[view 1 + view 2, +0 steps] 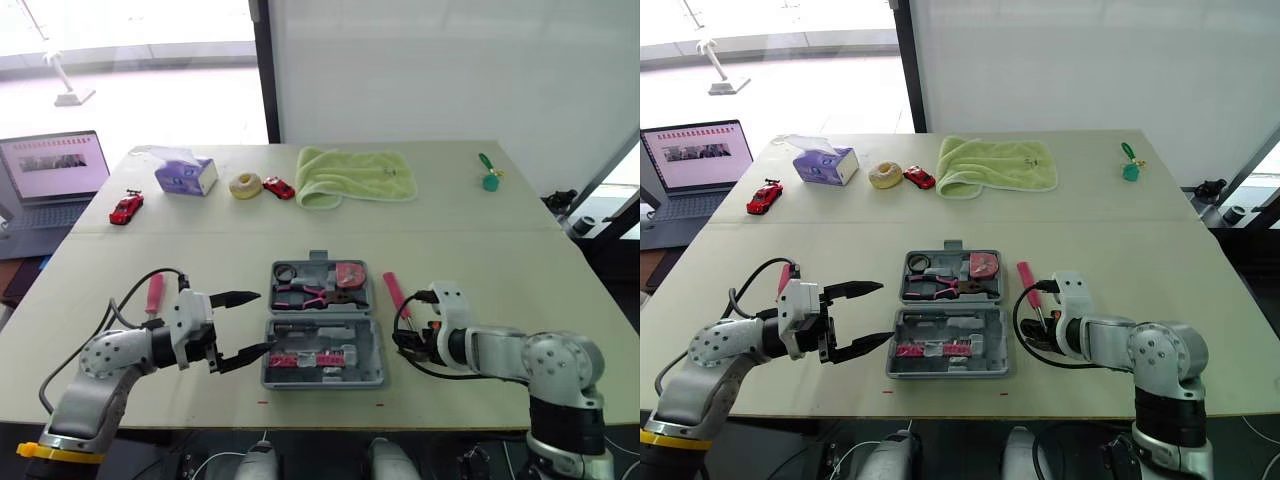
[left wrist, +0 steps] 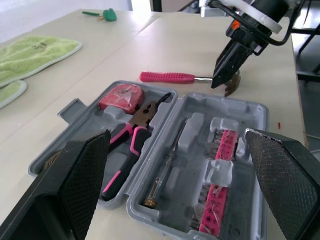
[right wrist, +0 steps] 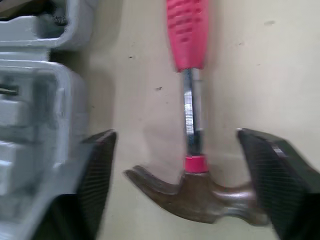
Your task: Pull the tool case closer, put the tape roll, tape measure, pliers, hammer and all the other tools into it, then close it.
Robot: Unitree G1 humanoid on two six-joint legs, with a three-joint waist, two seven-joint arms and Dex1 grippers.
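**Hammer between spread fingers, case open**

The right gripper [image 3: 181, 155] gapes wide astride the hammer [image 3: 199, 196], which lies on the table [image 1: 480, 250] just beside the open tool case [image 1: 378, 345]. The left gripper [image 1: 261, 322] is equally wide at the case's left edge. Inside are pliers [image 1: 305, 292], a tape measure [image 1: 350, 274] and a pink bit strip [image 1: 315, 358]. The tissue box [image 1: 186, 176] print is unreadable.

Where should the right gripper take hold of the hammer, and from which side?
Take the hammer by its steel shank next to the head, from straight above: it lies flat, and the open right gripper straddles that narrow neck.
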